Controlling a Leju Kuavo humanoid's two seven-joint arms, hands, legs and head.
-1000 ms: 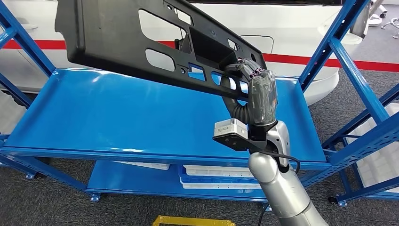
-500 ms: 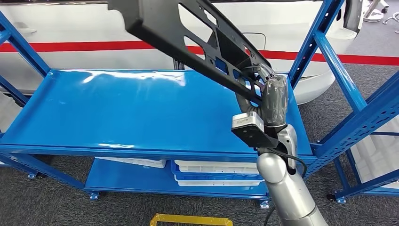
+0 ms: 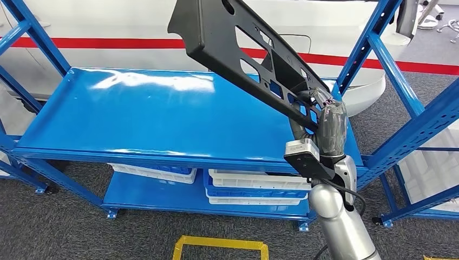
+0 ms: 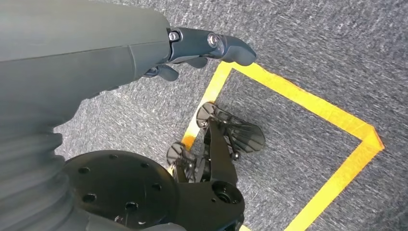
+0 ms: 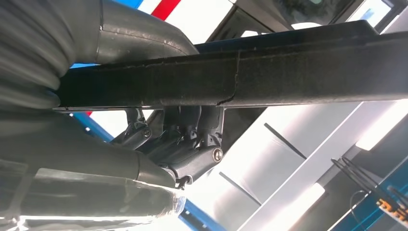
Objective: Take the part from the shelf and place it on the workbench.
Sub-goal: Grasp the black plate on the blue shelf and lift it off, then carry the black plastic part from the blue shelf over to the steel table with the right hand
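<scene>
The part (image 3: 238, 51) is a long black plastic panel with several cut-outs. It is held tilted in the air above the blue shelf (image 3: 151, 119), its far end raised toward the top of the head view. My right hand (image 3: 316, 111) grips its lower right end. In the right wrist view the fingers (image 5: 192, 149) wrap under the panel's dark edge (image 5: 269, 67). My left hand (image 4: 144, 43) hangs over the grey carpet with its fingers apart and holds nothing.
Blue uprights (image 3: 379, 43) frame the shelf on both sides. White trays (image 3: 254, 187) lie on the lower shelf. A white vehicle body with a red stripe (image 3: 108, 42) stands behind. A yellow floor marking (image 4: 298, 96) lies on the carpet.
The whole picture has shifted, so the camera has moved. The panel, still in my right hand, has moved down and to the right and stands steeper over the shelf.
</scene>
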